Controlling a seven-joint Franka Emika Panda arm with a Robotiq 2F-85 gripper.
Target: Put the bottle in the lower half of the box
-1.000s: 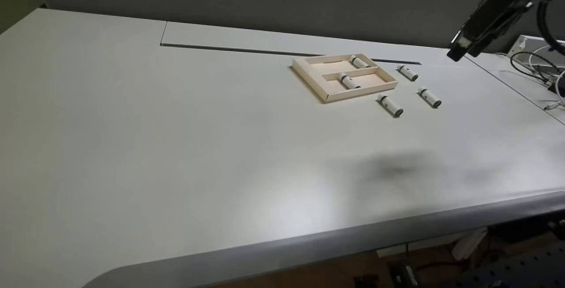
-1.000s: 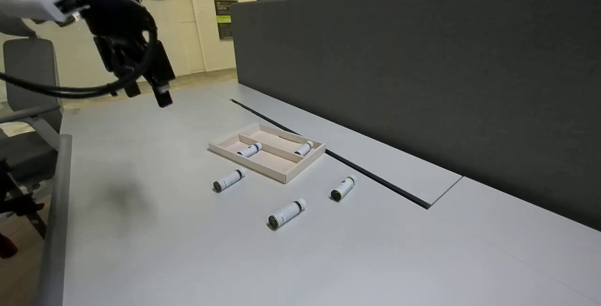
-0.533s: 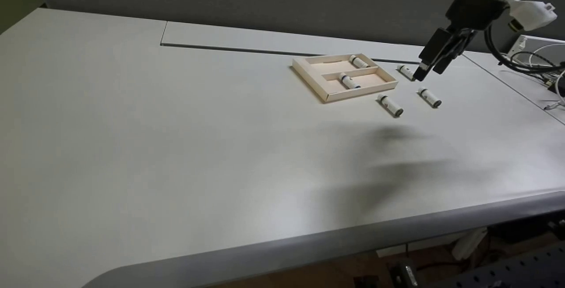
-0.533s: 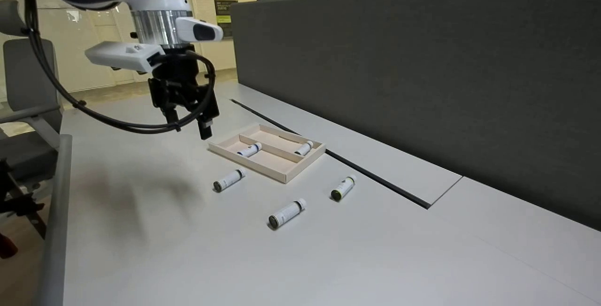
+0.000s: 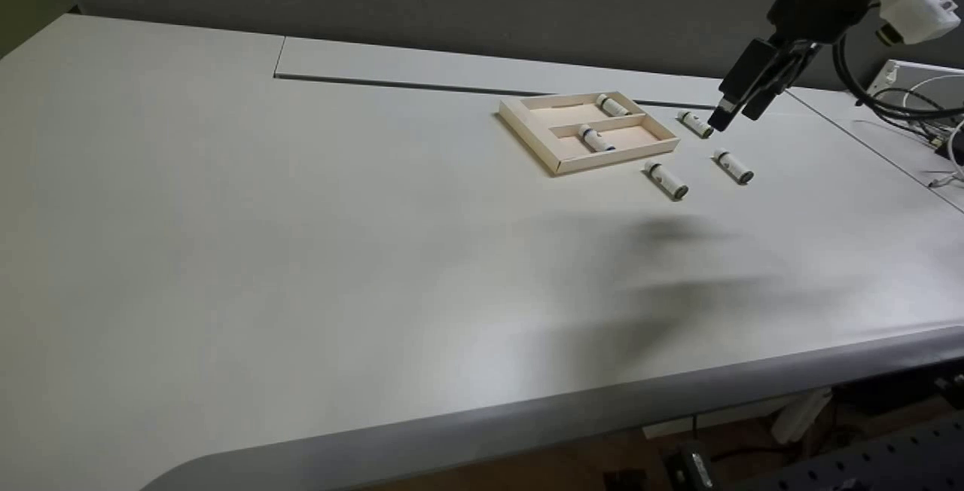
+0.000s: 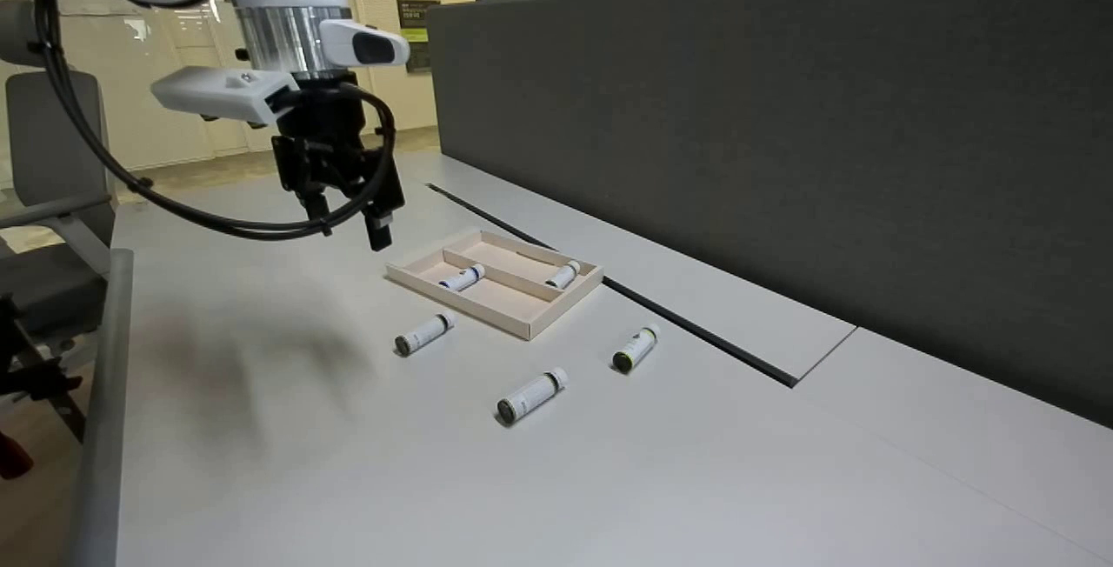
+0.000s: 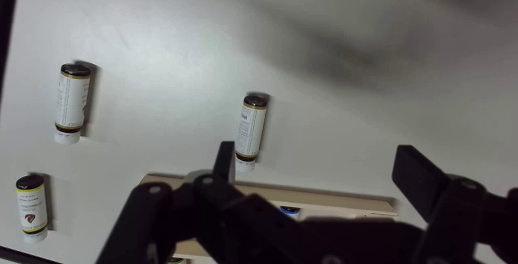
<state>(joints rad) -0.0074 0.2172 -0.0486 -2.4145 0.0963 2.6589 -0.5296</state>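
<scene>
The jaws stand wide apart, gripping nothing. Past one jaw in the wrist view, a small white-labelled, white-capped cylindrical bottle (image 7: 250, 132), probably the target, lies on its side on the pale desk (image 6: 739, 480). Expect it light, rigid, slick, perhaps breakable and apt to roll: pinch across the label's middle. Its cap faces the nearby raised rim of the shallow blond wooden box (image 5: 617, 156); the dark end offers more room. Farther off, a matching white-capped bottle (image 7: 72, 102) and a yellow-banded white bottle (image 7: 31, 209) lie well apart from it.
</scene>
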